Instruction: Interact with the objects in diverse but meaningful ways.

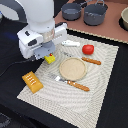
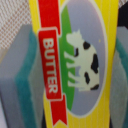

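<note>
My gripper (image 1: pixel 49 54) is shut on the yellow packet (image 1: pixel 50 59), low over the striped mat at the exterior view's left of the plate. The wrist view shows the packet (image 2: pixel 75 60) close up, with a red "BUTTER" banner and a cow, between the grey-green pads (image 2: pixel 20 75). Whether it touches the mat I cannot tell. The orange ridged block (image 1: pixel 32 81) lies near the mat's front left corner. Beyond the plate lies the red ball (image 1: pixel 88 49), with the white fish-like piece (image 1: pixel 71 43) to its left.
A round tan plate (image 1: pixel 73 68) sits mid-mat with a wooden-handled knife (image 1: pixel 91 60) behind it and a fork (image 1: pixel 70 82) in front. Two grey pots (image 1: pixel 71 11) (image 1: pixel 95 14) stand on the brown surface at the back. Black cloth surrounds the mat (image 1: pixel 105 85).
</note>
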